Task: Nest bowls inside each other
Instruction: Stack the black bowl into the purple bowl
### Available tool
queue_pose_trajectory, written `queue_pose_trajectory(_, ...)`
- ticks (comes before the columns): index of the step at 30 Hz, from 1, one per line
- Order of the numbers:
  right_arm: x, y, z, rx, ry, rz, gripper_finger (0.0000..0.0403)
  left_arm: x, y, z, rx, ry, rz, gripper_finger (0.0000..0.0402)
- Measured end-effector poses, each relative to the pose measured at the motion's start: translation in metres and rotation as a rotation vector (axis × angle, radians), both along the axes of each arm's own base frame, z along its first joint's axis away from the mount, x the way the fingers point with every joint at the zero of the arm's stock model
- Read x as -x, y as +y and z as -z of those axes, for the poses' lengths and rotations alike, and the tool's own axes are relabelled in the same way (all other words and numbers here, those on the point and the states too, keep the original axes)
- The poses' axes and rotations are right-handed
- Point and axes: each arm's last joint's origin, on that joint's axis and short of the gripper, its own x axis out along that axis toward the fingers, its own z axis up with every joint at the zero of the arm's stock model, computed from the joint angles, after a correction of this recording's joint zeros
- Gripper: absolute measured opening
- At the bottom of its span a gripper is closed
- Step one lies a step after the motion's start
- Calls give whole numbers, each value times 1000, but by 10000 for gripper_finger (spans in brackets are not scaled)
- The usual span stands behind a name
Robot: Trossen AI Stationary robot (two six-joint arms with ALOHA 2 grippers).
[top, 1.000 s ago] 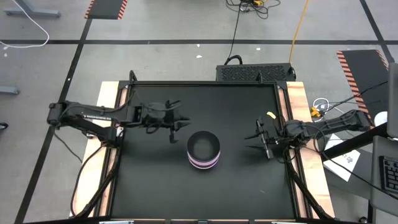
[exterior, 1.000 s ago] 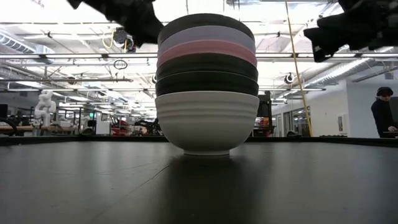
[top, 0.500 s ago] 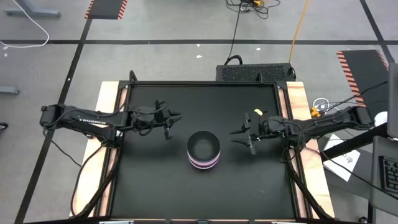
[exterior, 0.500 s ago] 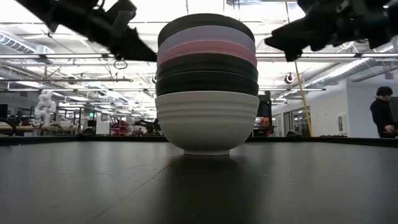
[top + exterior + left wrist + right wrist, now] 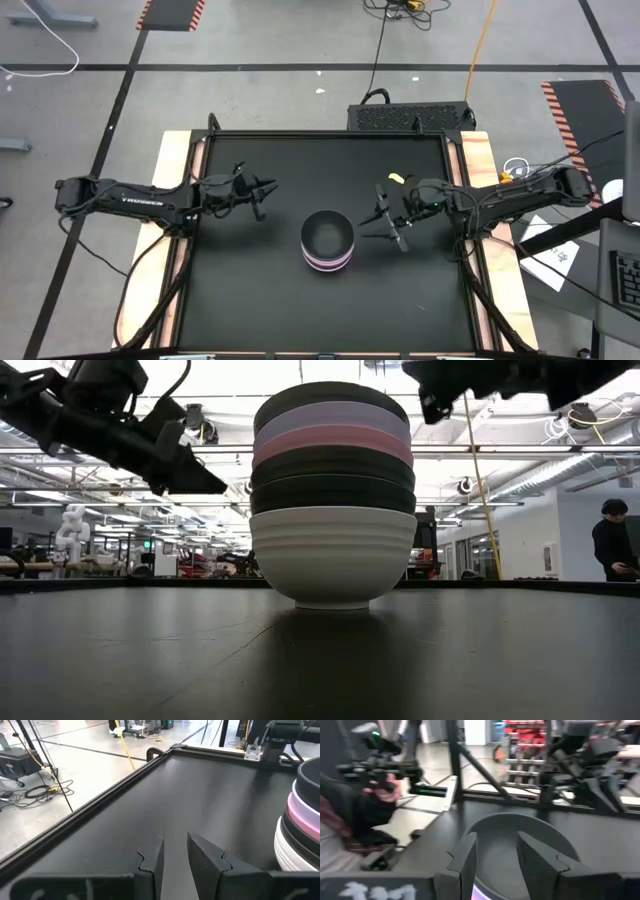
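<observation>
Well, all six small round plastic bowls (image 5: 332, 495) sit nested mid-table (image 5: 240, 300); left fingers (image 5: 172, 857) and right fingers (image 5: 495, 855) hover part-open, empty. Still under way.

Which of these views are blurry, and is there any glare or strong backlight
Right wrist view: smeared throughout, the top black bowl and the room behind soft. Low view: bright ceiling lights backlight the bowl stack, so both arms read as silhouettes. High view: even light, sharp. Left wrist view: crisp, soft sheen on the black table.
</observation>
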Motion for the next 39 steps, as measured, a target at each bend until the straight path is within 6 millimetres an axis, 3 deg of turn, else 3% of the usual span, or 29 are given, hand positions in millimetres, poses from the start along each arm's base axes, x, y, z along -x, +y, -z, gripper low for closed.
queue_pose_trajectory(10,-48,3,9,-21,21,-43,128,-1,-2,0,9,-25,54,88)
queue_pose_trajectory(18,-75,7,19,-23,32,-95,128,-1,-2,0,9,-23,65,88)
queue_pose_trajectory(26,-83,17,30,-29,43,-127,128,-1,-2,0,2,-20,69,88)
queue_pose_trajectory(39,-82,30,30,-29,28,-168,128,-1,-3,0,1,-21,69,88)
